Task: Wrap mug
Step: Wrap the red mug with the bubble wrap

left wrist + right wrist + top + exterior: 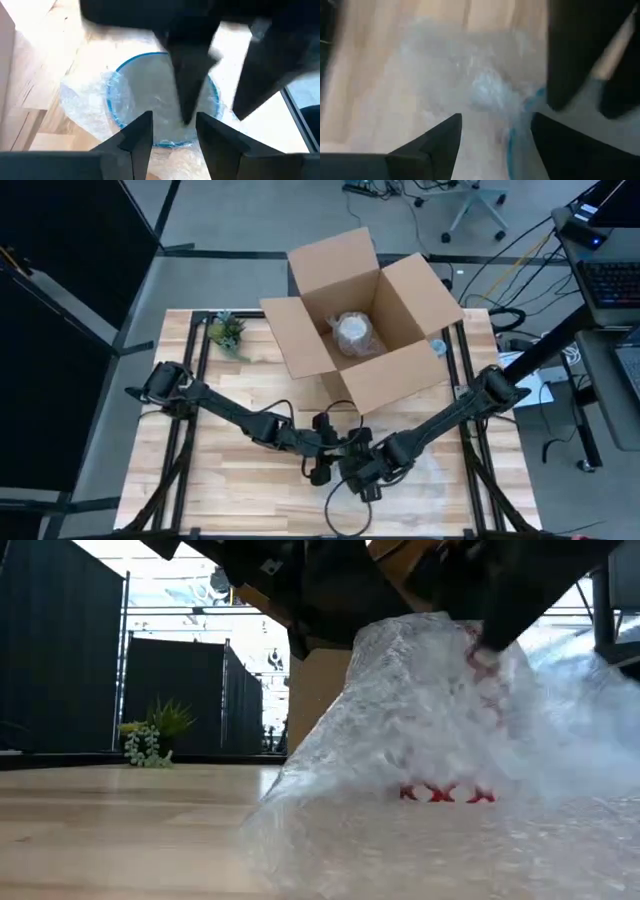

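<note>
Bubble wrap (440, 740) fills the near part of the low view, covering the mug (445, 710), whose red marks show through; a small plant (150, 740) stands far behind. From above, both arms meet at the front middle of the table (200, 480), left gripper (322, 450) beside right gripper (365, 470), behind them an open box (360, 320) with a wrapped bundle (355, 332). Left wrist view shows its fingers (137, 135) slightly apart above the blue rim. Right wrist fingers (440, 140) stand wide, holding nothing.

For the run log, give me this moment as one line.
stage: wrapping | mug: under bubble wrap | left gripper: open, over mug | right gripper: open, beside | box: open
</note>
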Motion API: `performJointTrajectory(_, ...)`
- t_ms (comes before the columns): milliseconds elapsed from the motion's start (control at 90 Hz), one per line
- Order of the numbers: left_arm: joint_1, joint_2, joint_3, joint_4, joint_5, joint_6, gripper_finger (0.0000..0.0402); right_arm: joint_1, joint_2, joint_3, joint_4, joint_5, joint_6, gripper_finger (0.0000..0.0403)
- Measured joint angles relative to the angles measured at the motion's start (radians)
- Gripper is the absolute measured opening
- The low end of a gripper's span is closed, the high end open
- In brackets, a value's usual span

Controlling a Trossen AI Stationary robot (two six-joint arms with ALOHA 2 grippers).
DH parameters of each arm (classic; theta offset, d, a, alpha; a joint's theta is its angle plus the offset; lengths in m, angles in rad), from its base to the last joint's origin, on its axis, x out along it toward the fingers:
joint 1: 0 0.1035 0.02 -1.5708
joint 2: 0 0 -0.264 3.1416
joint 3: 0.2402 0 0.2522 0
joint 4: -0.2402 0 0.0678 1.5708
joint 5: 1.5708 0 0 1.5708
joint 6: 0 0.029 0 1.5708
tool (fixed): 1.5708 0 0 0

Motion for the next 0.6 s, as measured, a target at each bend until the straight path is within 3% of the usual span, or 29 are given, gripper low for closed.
performJointTrajectory(200,0.0,0.0,0.0,0.0,0.0,0.0,0.0141,0.037,-0.137,0.001,-0.137,-0.022,0.129,0.0224)
performJointTrajectory(400,0.0,0.0,0.0,0.001,0.0,0.0,0.0141,0.15,-0.217,-0.003,-0.364,-0.036,0.418,0.0224)
performJointTrajectory(600,0.0,0.0,0.0,0.006,0.001,0.0,0.0141,0.284,-0.215,-0.132,-0.395,-0.085,0.773,0.0224)
